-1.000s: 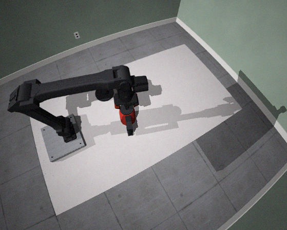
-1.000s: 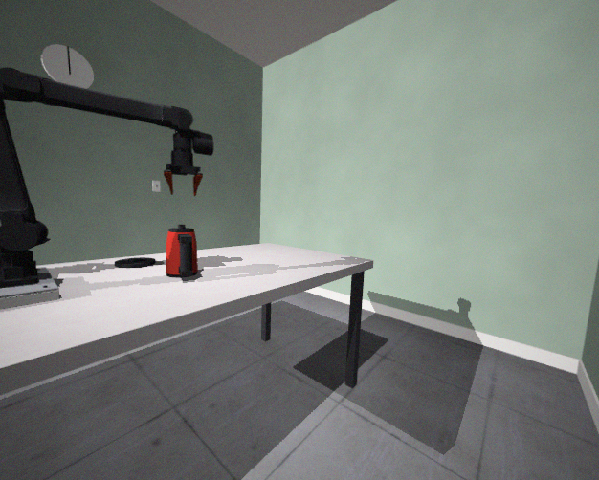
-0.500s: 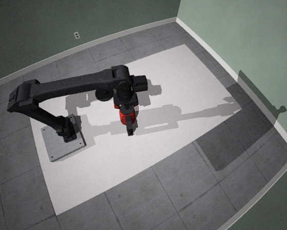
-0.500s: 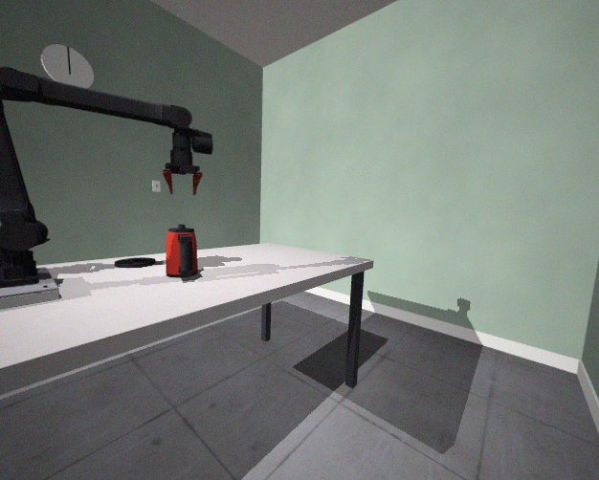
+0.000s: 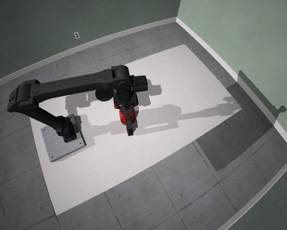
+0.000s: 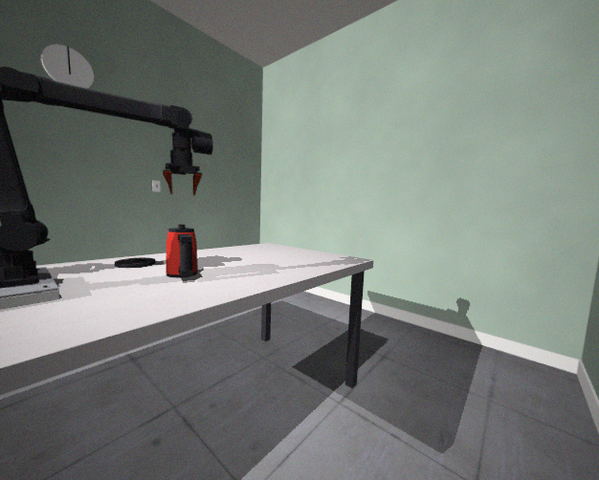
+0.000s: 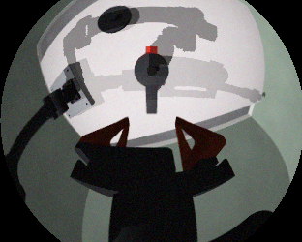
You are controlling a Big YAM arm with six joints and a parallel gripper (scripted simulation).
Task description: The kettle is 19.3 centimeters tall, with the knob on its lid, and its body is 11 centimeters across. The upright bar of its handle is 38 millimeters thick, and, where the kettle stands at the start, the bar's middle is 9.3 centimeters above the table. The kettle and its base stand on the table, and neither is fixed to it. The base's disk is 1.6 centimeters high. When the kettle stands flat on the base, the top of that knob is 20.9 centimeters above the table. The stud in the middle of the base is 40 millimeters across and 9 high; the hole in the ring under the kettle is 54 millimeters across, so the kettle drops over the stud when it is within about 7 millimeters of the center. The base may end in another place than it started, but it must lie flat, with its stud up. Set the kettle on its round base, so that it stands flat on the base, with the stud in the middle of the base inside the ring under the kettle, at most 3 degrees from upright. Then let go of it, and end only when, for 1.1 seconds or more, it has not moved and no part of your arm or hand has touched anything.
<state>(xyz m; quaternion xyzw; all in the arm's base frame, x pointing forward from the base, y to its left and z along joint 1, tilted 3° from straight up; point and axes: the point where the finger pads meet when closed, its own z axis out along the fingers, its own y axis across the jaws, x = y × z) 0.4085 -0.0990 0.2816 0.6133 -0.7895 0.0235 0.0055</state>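
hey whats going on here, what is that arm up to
A single black robot arm hangs its gripper high above a red kettle that stands upright on the white table. The fingers are open and hold nothing. The kettle's flat black round base lies apart from it on the table, nearer the arm's mount. The job is to set the kettle on that base, and the kettle has not been picked up yet.

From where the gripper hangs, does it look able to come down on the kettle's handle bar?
Probably yes. The gripper hangs open, holding nothing, well above the kettle, with only air between them. The handle bar faces away from the base, so nothing crowds it.
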